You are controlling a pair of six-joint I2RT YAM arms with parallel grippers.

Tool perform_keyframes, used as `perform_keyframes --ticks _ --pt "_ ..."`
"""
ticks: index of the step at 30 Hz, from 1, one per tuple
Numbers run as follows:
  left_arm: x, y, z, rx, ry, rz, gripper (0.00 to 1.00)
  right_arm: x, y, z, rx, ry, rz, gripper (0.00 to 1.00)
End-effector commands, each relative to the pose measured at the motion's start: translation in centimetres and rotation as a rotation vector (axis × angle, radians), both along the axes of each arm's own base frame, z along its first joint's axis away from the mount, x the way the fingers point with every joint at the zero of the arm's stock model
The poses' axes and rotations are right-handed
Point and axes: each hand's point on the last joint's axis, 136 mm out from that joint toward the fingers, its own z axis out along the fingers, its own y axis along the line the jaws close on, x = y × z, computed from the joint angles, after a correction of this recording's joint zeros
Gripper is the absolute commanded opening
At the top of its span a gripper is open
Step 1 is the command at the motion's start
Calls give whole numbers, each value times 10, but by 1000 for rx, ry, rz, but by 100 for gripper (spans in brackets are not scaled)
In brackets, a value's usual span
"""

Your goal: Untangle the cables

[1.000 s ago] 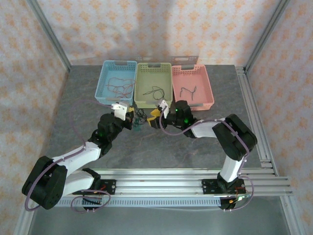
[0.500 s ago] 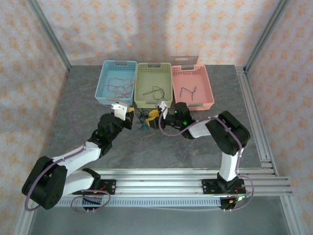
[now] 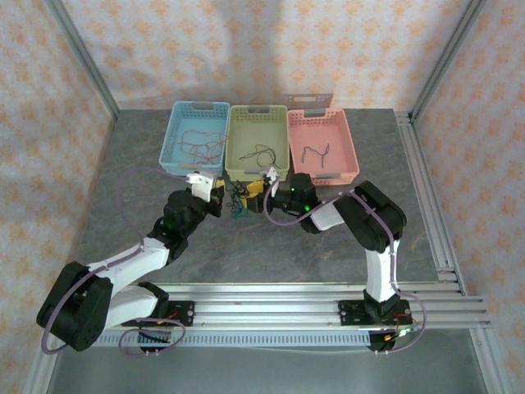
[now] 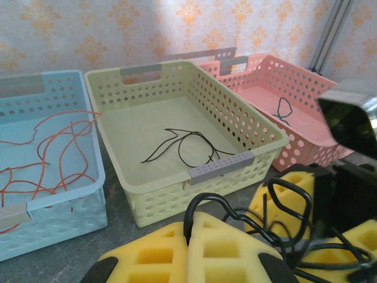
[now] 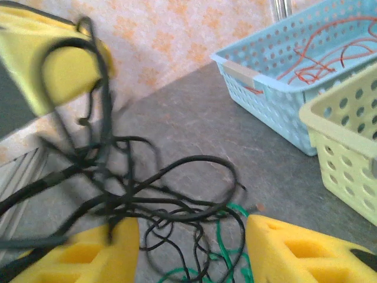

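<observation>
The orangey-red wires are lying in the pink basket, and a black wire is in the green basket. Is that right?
Not quite: the orangey-red wires are lying in the blue basket, not the pink basket. The black wire really is in the green basket. The left wrist view shows this.

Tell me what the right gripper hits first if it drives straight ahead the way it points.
The cables: their black-and-green tangle sits just ahead of the right gripper, between its open fingers; depth is unclear, but nothing looks nearer.
</observation>
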Motion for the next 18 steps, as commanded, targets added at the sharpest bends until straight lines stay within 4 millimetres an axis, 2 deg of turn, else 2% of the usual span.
perform_keyframes --ticks 1,6,11,14,17,18 --pt "4 -5 22 -14 -60 -13 0 5 7 -4 -48 -17 -8 48" --pt "4 -4 23 -16 -66 -7 0 9 9 -8 -43 3 -19 32" --pt "3 -3 24 -20 -71 -7 0 18 6 -13 -62 25 -70 34" --pt "2 -3 24 -20 -72 -5 0 14 11 -18 -65 57 -39 32" --pt "2 -2 24 -22 -75 -1 0 12 12 -19 -69 67 -29 20" --pt "2 -2 25 -23 -76 1 0 12 11 -19 -71 61 -32 14"
